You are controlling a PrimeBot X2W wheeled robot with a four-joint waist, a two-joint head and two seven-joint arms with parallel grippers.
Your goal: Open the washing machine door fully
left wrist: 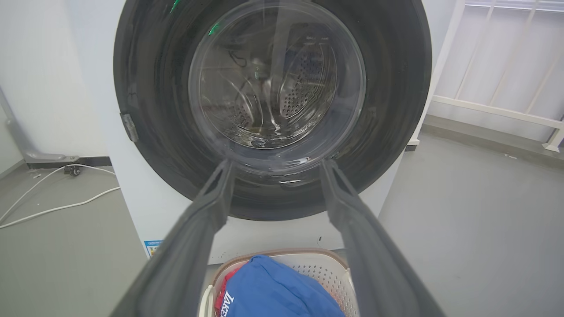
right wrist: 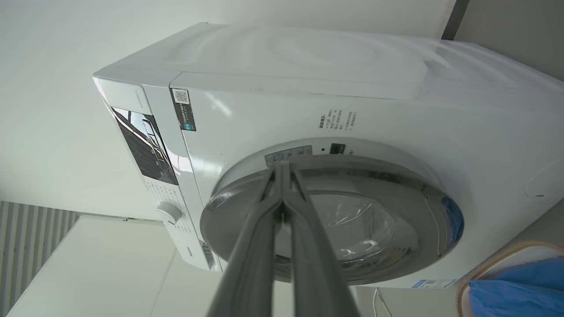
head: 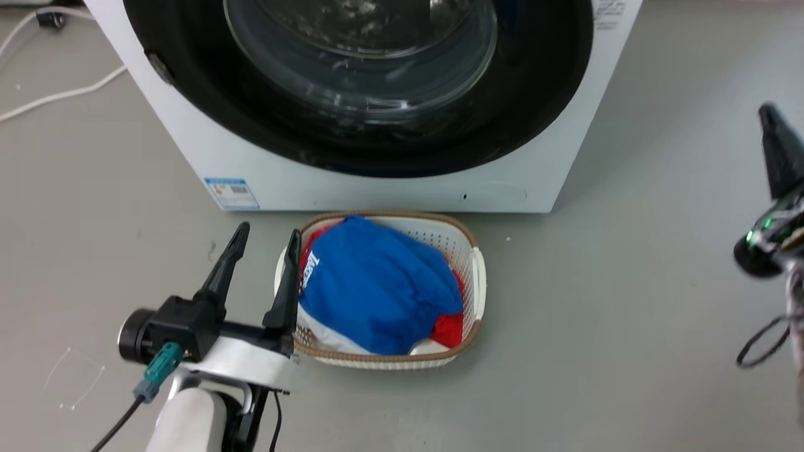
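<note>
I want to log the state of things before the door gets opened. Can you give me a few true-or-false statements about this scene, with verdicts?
1. The large round glossy black washing machine door, with its clear glass window, lies shut against the white boxy washing machine. True.
2. The left gripper has its two dark fingers pressed together. False: they are spread apart.
3. The white plastic laundry basket with a brown woven rim stands on the grey floor in front of the machine. True.
4. The basket is empty. False: a blue cloth and a red cloth lie in it.
5. The right gripper grips the door's edge. False: it is shut on nothing, off to the machine's side.
</note>
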